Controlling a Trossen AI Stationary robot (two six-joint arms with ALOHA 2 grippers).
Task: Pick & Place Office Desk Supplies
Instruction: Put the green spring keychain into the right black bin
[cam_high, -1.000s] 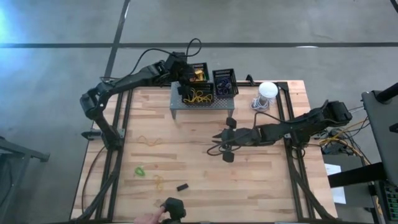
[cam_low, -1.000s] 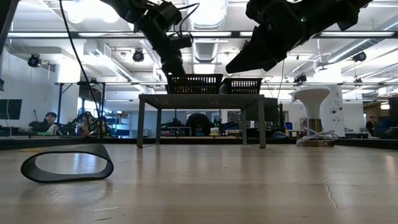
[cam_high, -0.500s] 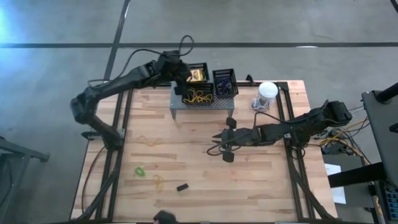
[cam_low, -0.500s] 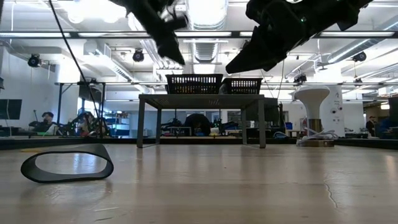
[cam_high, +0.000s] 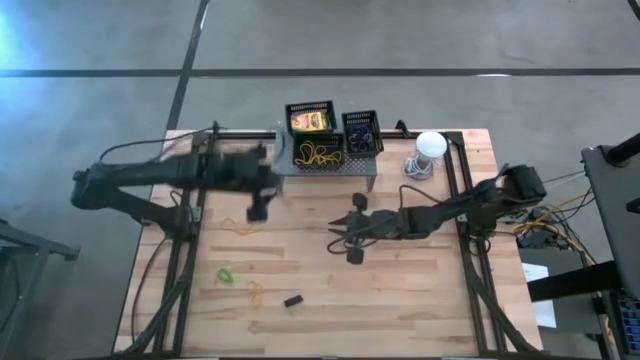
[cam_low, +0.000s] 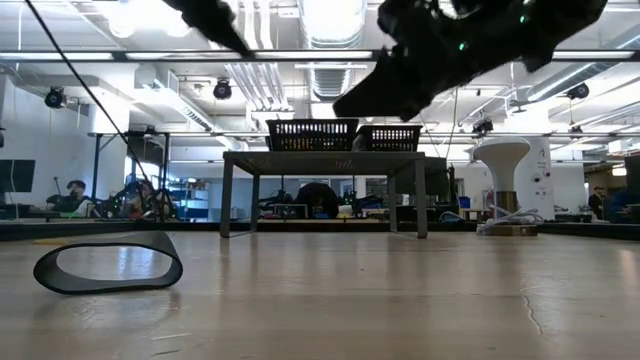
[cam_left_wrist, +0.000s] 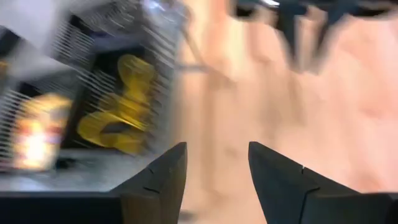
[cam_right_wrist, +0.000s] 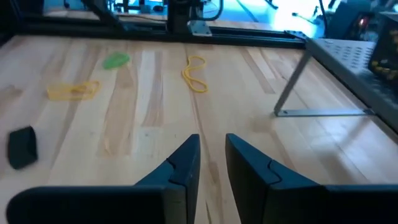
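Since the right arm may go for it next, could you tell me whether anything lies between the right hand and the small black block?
Nothing visible does. Bare wood lies between the right hand and the black block; the yellow loops lie off to the side.

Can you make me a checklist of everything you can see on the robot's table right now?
Surface: wooden table, bare in the middle.
Job's things: three baskets on the grey shelf, one with a crayon box, one with yellow bands; loose on the table are a green band, yellow bands and a black block.
Clutter: white round object with cord.
Grippers: left gripper open, near the shelf; right gripper nearly closed, over mid-table.
Cables: wires beside the table's right edge.
Surroundings: people sitting far off in the room.
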